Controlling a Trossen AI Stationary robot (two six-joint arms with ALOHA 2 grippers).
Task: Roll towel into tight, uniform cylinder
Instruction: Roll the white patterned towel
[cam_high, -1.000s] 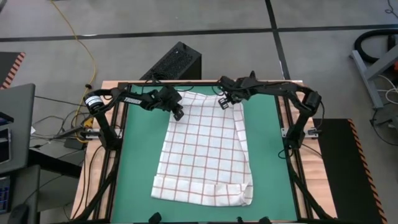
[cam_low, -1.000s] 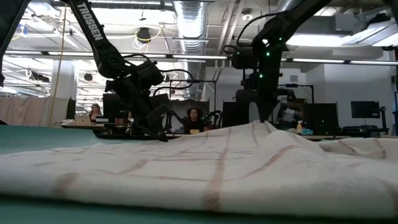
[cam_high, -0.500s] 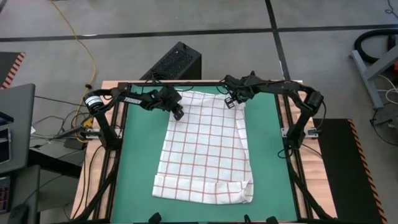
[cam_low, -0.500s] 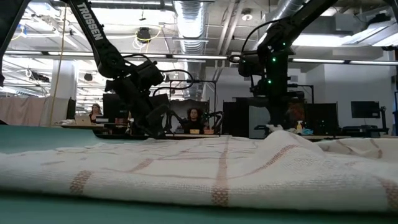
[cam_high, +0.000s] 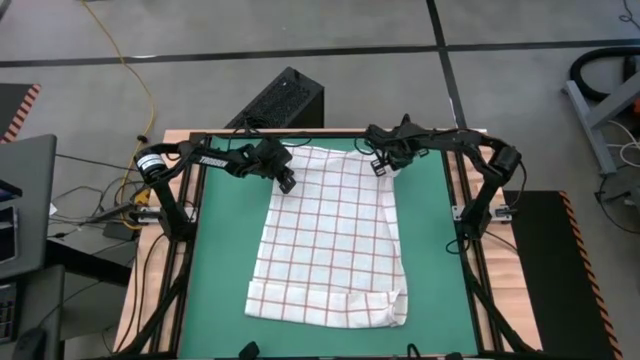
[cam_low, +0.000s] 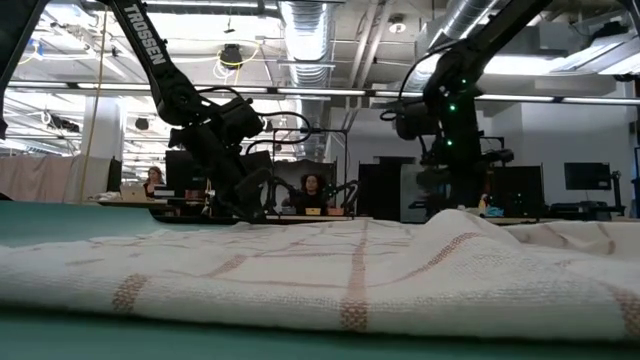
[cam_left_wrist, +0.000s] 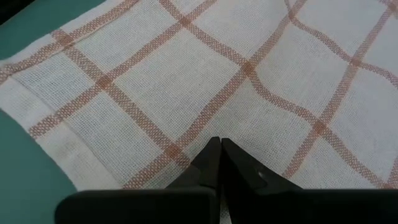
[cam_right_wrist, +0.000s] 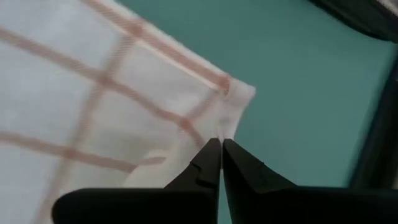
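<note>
White gridded towel (cam_high: 330, 240) lies spread on the green mat (cam_high: 430, 240), only its near edge folded; rolling remains. Left hand (cam_high: 287, 184) closed at the far-left corner; right hand (cam_high: 381, 166), fingers nearly together, at the far-right corner.

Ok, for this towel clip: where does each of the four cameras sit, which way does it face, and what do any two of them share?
High view: overhead, straight down; towel on the green mat, both arms, left gripper, right gripper.
Low view: at table-top height, level across the towel into the room; both arms come down from above.
Left wrist view: on the left arm, facing the towel past its own shut fingers.
Right wrist view: on the right arm, facing a towel corner and the mat.
Shared: every view shows the towel.
</note>
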